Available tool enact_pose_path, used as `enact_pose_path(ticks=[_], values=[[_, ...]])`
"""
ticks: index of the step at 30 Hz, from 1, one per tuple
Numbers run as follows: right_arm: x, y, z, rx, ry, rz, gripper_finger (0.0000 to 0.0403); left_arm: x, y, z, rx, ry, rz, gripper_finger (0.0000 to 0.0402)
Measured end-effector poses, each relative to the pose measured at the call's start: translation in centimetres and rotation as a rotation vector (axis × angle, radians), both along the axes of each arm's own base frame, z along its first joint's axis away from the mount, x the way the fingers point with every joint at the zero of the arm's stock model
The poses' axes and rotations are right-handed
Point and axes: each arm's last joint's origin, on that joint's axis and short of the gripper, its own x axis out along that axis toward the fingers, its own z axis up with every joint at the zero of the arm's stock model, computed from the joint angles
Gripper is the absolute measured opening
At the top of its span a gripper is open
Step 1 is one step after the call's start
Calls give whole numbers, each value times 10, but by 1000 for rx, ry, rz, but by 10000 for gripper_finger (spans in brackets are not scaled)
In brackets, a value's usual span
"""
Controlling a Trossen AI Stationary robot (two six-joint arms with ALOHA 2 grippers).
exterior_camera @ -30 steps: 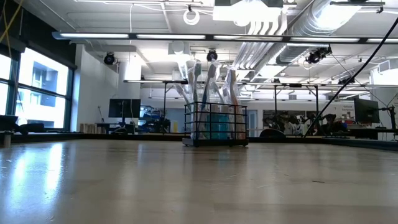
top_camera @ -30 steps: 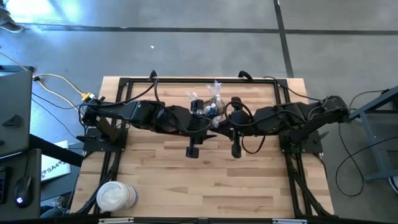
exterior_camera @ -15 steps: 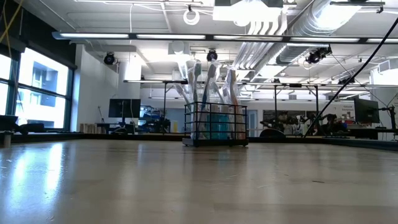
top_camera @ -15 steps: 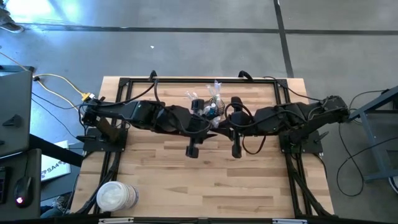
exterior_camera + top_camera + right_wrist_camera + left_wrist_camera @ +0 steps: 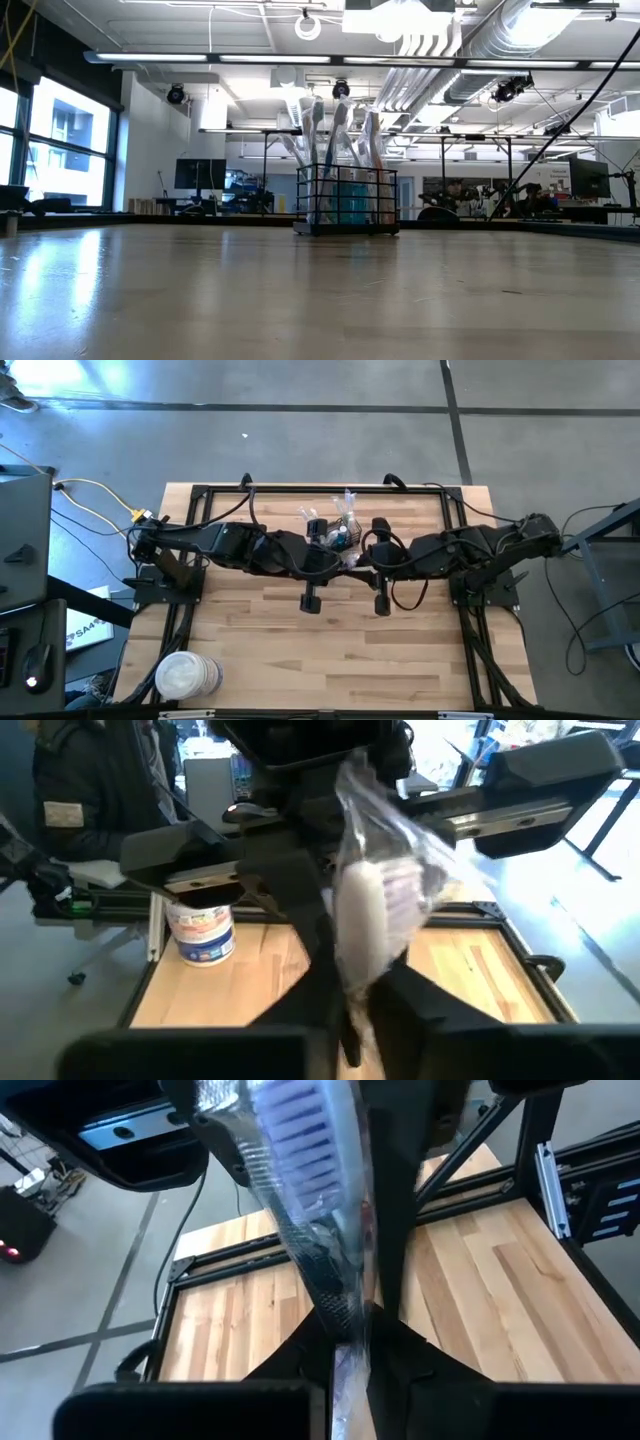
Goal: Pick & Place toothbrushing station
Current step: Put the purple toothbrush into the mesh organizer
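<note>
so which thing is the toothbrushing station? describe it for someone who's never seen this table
Look at the wooden table, at the middle of its far edge, between the two arms. The station is the small black wire-mesh basket there with wrapped toothbrushes sticking out the top, unlike the round white tub at the near left corner.

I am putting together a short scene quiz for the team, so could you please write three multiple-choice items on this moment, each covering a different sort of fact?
1. Where is the white tub?
A) at the table's corner on the left arm's side
B) beside the basket
C) on the floor

2. What colour is the wire basket?
A) white
B) black
C) red

3. How does the basket stand?
A) tipped on its side
B) lifted off the table
C) upright on the table, toothbrushes standing in it

Answers: A, the high view shows it at that corner. B, its mesh is dark in the low view. C, its base sits flat on the tabletop.
</note>
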Motion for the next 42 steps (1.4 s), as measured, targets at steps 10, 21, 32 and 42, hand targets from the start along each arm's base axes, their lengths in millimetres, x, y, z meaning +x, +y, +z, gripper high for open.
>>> enact_pose_path(ticks=[10, 21, 32, 42], values=[[-21, 1, 8, -26, 4, 31, 171, 0, 1, 1, -25, -12, 37, 22], [-68, -5, 26, 77, -1, 41, 265, -3, 2, -4, -71, 27, 111, 21], [-101, 7, 17, 235, 172, 130, 255, 13, 5, -40, -165, 42, 220, 21], [-117, 18, 9, 241, 267, 119, 255, 8, 36, -81, -213, 4, 331, 21]])
